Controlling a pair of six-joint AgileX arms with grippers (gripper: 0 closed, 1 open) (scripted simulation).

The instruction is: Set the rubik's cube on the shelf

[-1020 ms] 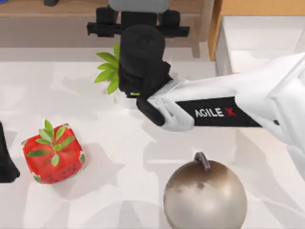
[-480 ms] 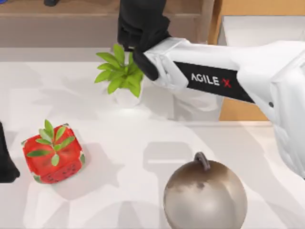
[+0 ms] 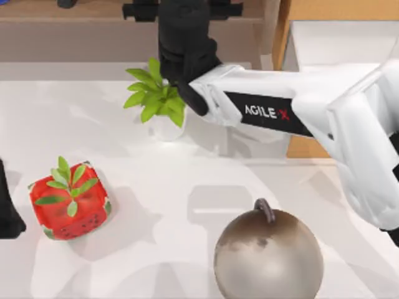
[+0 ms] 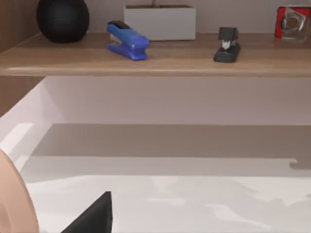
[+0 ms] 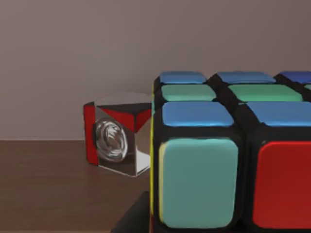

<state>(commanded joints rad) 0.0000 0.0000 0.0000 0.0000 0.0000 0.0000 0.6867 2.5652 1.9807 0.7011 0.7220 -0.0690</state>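
The rubik's cube (image 5: 233, 155) looms close in the right wrist view, showing blue, green, teal and red squares on a black grid. My right gripper (image 3: 182, 14) is shut on it, and one black finger (image 5: 130, 219) shows under the cube. Seen from the top, this gripper reaches over the shelf (image 3: 68, 11), a light-brown board with a grey-brown front, and its body hides the cube. The board's surface (image 5: 43, 184) lies just below the cube. My left gripper (image 3: 6, 215) stays parked at the table's left edge.
On the shelf stand a red block with a glass lens (image 5: 114, 138), a blue stapler (image 4: 127, 41), a black stapler (image 4: 227, 45), a black ball (image 4: 63, 18) and a white box (image 4: 159, 22). On the table are a potted plant (image 3: 156, 96), the watermelon block (image 3: 68, 202) and a metal ball (image 3: 268, 255). An orange-wood drawer (image 3: 305, 146) is at the right.
My right arm has swung away from above the plant toward the shelf, carrying the cube. The plant is uncovered now. The left arm has not moved.
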